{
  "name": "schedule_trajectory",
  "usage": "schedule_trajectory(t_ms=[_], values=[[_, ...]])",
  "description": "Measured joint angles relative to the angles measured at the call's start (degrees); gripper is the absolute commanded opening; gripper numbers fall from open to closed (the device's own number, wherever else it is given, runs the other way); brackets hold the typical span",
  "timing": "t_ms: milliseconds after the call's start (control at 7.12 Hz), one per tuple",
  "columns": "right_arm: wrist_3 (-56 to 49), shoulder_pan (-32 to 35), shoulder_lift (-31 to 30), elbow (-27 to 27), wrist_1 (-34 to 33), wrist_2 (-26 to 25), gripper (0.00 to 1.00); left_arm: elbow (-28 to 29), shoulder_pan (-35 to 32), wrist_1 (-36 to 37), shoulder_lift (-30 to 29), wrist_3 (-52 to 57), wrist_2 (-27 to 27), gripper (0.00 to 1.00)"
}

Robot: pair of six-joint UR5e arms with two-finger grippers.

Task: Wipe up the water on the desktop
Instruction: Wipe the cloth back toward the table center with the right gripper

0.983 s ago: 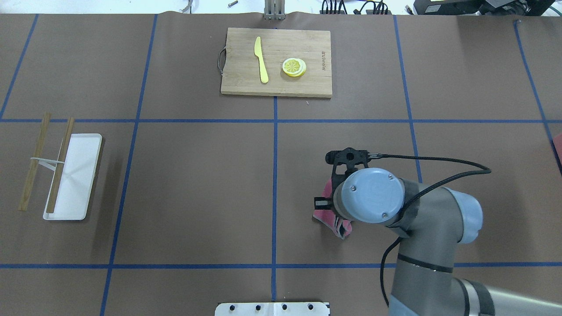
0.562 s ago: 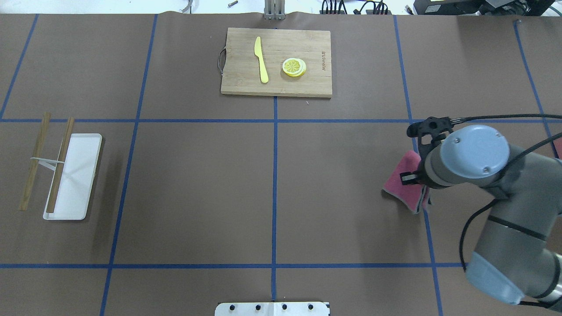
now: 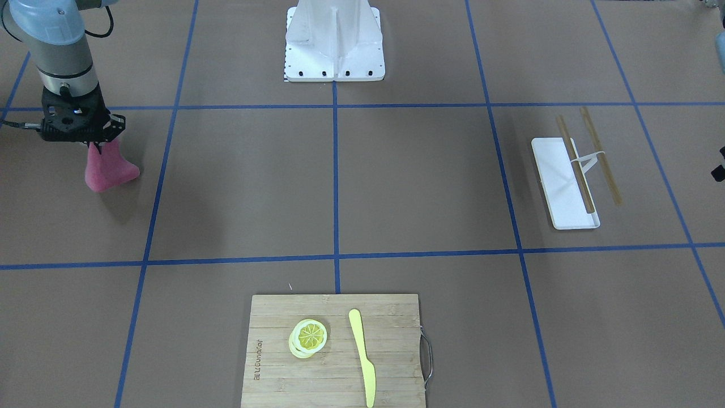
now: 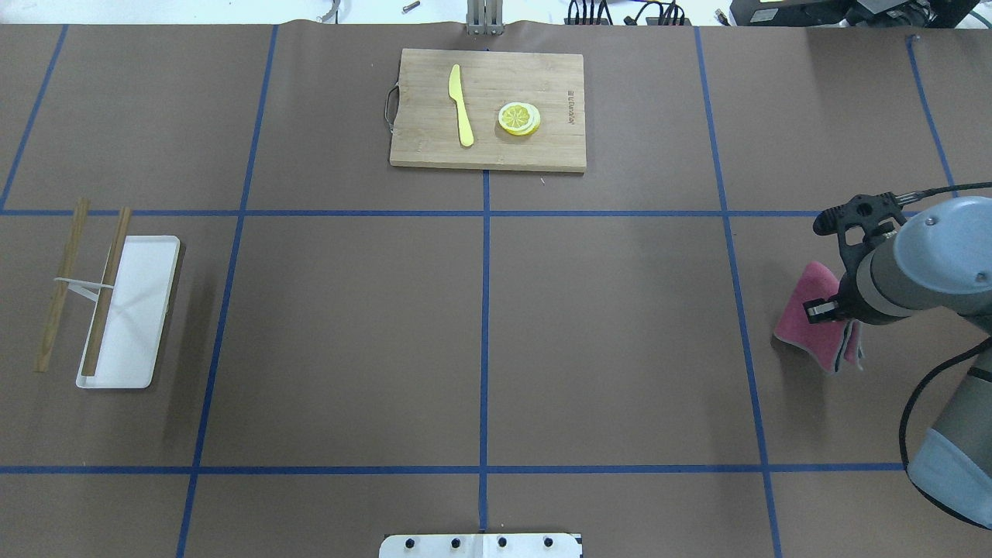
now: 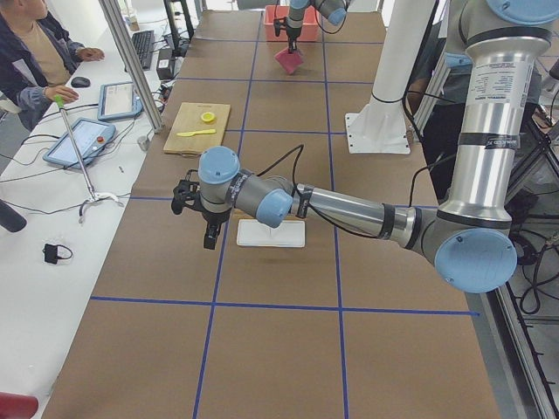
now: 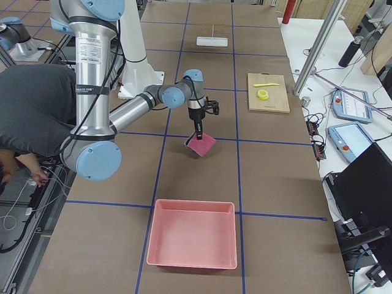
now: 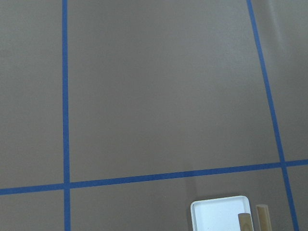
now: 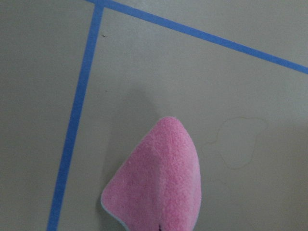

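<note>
The desktop (image 4: 604,333) is matte brown with blue tape lines. My right gripper (image 3: 94,146) is shut on the top of a pink cloth (image 4: 810,314), which hangs down over the desktop's far right cell. The cloth also shows in the front view (image 3: 109,169), the right side view (image 6: 201,144) and the right wrist view (image 8: 163,183). I cannot tell whether its lower end touches the desktop. A faint ring-shaped mark (image 8: 238,144) lies on the desktop beside the cloth. My left gripper (image 5: 210,241) hovers by the white tray; I cannot tell whether it is open or shut.
A bamboo cutting board (image 4: 558,147) with a yellow knife (image 4: 461,105) and lemon slices (image 4: 519,118) lies at the far middle. A white tray (image 4: 139,341) with two wooden sticks (image 4: 105,294) lies at the left. A pink bin (image 6: 191,236) stands at the right end.
My right arm has swept to the right with the pink cloth, from right of the centre line across the blue tape line into the far right cell.
</note>
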Motion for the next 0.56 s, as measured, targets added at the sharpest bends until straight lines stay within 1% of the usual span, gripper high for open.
schedule_trajectory(t_ms=[281,562], values=[[10.7,-7.4,9.5,-4.0,-0.2,0.3,0.0,0.4,-1.1,0.5,0.6,2.9,0.7,0.97],[23.2,-15.8,18.9,-6.2,-0.7,-1.8,0.0,0.5,-1.6,1.6,0.6,3.3,0.8,0.97]])
